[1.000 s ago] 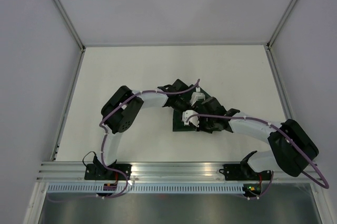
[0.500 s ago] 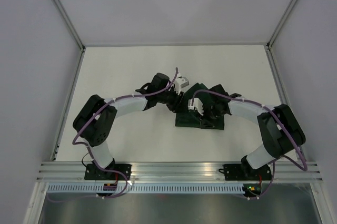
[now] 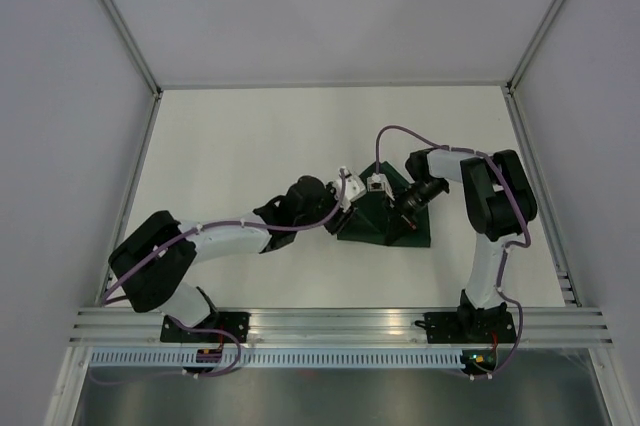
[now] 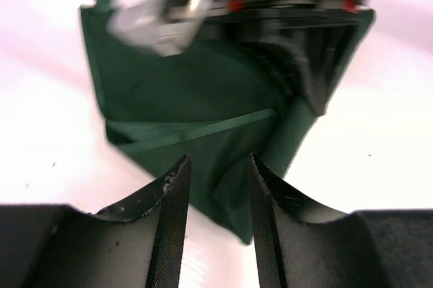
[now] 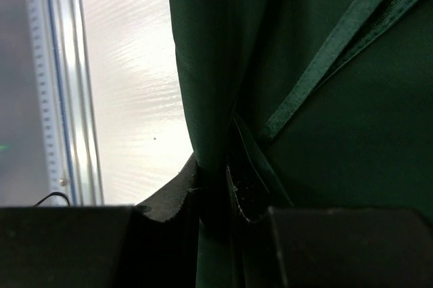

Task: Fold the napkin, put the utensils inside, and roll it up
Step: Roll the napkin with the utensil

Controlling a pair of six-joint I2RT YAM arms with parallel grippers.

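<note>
Napkin [image 3: 385,224] lies part-folded mid-table [image 3: 250,136], right gripper [image 5: 216,210] clamped tight on a bunched fold, left gripper [image 4: 218,166] half open at its corner holding nothing, so if right pulls before left clamps, the cloth likely drags and the fold collapses.

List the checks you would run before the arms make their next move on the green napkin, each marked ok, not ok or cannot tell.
1. Right gripper clamped on the napkin: ok, cloth is pinched between its fingers.
2. Left gripper ready to grasp: ok, jaws apart at the napkin's near corner, holding nothing.
3. Napkin lying flat: not ok, the right gripper holds part of it raised.
4. Utensils at hand: cannot tell, none shows in any view.
5. Grippers apart from each other: ok in the left wrist view.
</note>
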